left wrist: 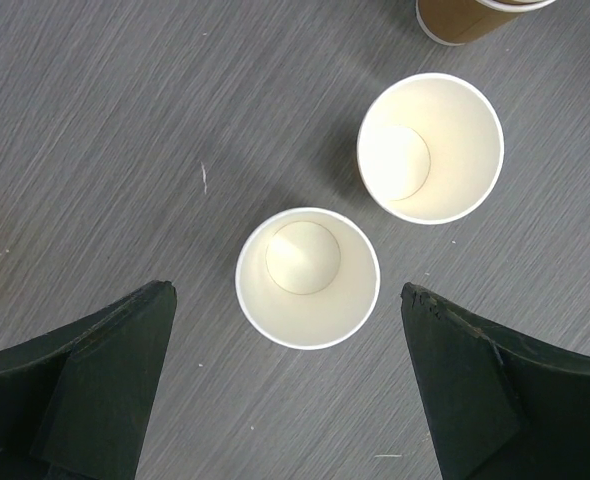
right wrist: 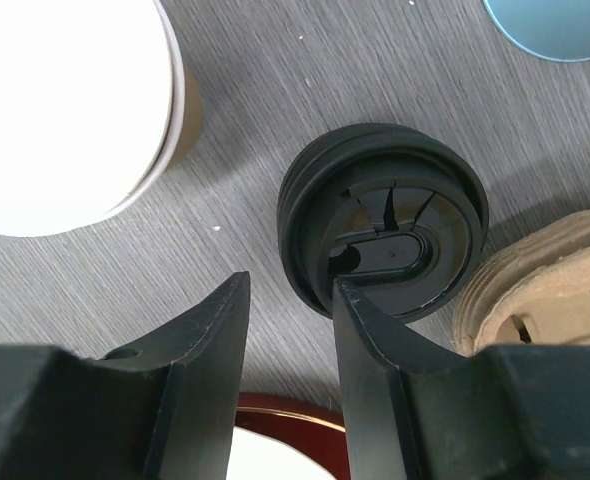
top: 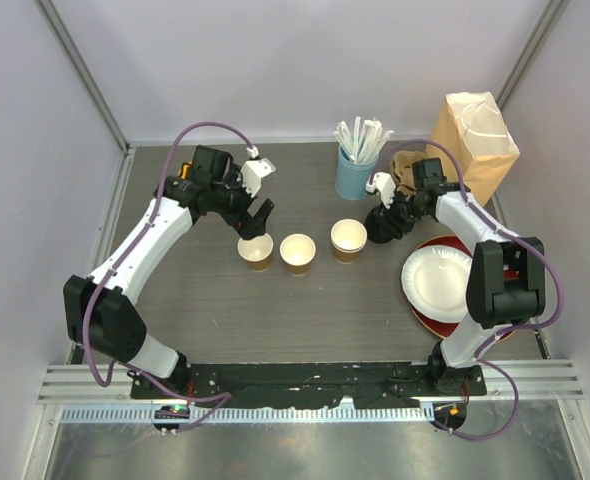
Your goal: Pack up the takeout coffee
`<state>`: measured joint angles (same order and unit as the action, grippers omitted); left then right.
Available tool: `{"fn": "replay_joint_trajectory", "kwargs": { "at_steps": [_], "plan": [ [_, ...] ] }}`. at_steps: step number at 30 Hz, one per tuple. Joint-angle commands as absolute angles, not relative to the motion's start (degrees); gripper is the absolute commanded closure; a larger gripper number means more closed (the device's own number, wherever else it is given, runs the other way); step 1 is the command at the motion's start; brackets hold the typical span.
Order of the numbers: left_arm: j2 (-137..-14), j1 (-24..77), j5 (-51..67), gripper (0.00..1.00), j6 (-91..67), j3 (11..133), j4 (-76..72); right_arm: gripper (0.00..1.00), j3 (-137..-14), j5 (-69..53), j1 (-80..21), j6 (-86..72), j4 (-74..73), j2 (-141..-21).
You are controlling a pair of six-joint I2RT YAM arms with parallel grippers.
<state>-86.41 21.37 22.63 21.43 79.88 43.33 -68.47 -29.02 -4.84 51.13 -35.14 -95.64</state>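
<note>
Three kraft-brown cups stand lidless in a row: left (top: 256,251), middle (top: 297,253), right (top: 348,240). My left gripper (top: 257,222) hangs wide open over the left cup (left wrist: 308,278), one finger on each side and touching nothing. The middle cup (left wrist: 430,148) is just beyond it. A stack of black lids (right wrist: 383,220) sits to the right of the right cup (right wrist: 65,110). My right gripper (right wrist: 290,285) is low over the stack's near edge. One finger (right wrist: 375,340) lies over the top lid, the other outside it, with a gap still between them.
A light-blue cup of wrapped straws (top: 356,170) stands behind the lids. A pulp cup carrier (right wrist: 555,290) lies right of the stack. At the back right stands a brown paper bag (top: 475,140). White plates on a red plate (top: 425,322) lie at the near right.
</note>
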Motion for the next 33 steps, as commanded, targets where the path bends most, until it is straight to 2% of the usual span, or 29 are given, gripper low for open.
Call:
{"fn": "replay_joint_trajectory", "kwargs": {
  "at_steps": [1,18,21,22,24,27,33],
  "plan": [
    [-86.1,21.3,24.3,0.00,21.8,81.4,42.2,0.57,-71.8,-27.2,-5.5,52.6,-35.2,-96.1],
    [-86.0,21.3,27.1,0.00,22.3,81.6,43.1,0.62,-71.3,-22.2,-8.9,51.9,-31.8,-97.0],
    [-86.1,21.3,27.2,0.00,22.3,81.6,43.1,0.75,-71.7,-21.1,-9.4,51.5,-31.7,-97.6],
    [-86.1,21.3,27.2,0.00,22.3,81.6,43.2,0.83,-71.8,-20.7,-9.4,51.2,-31.7,-97.6],
    [-86.1,21.3,27.2,0.00,22.4,81.7,43.2,0.86,-71.9,-19.9,-9.5,50.6,-31.8,-97.2],
    [-86.2,21.3,27.5,0.00,22.4,81.6,43.2,0.97,-71.6,-19.9,-9.5,50.5,-32.3,-96.2],
    [-86.5,21.3,27.4,0.00,22.3,81.9,43.2,0.99,-73.3,-19.8,-9.6,48.7,-34.0,-94.9]
  ]
}}
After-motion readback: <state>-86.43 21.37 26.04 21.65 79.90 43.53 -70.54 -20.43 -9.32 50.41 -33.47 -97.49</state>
